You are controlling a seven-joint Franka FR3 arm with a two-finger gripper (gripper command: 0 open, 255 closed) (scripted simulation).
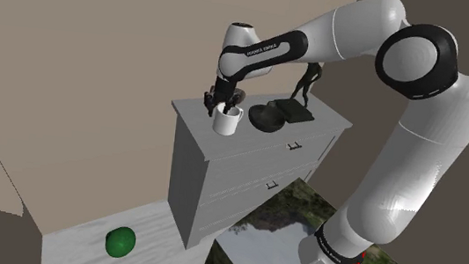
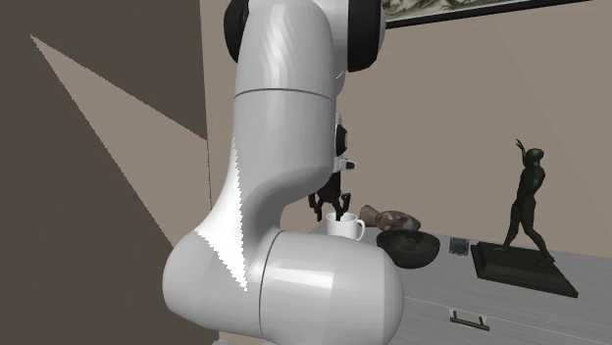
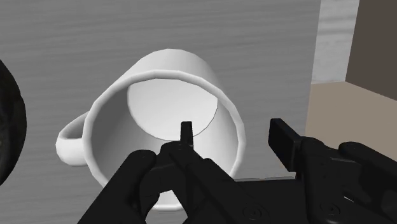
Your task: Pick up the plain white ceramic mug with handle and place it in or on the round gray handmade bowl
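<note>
A white mug with a handle stands upright on the grey dresser top, a little to the shoulder view's left of the dark round bowl. My black gripper hangs right over the mug. In the wrist view the gripper is open and straddles the mug wall: one finger is inside the cup, the other outside, and neither touches it. The handle points away from the fingers toward the bowl. The second exterior view shows the mug beside the bowl.
A dark figurine on a flat base stands behind the bowl, also seen as the figurine. A brownish shell-like object lies by the bowl. The dresser edge is close beside the mug. A green ball lies on the floor.
</note>
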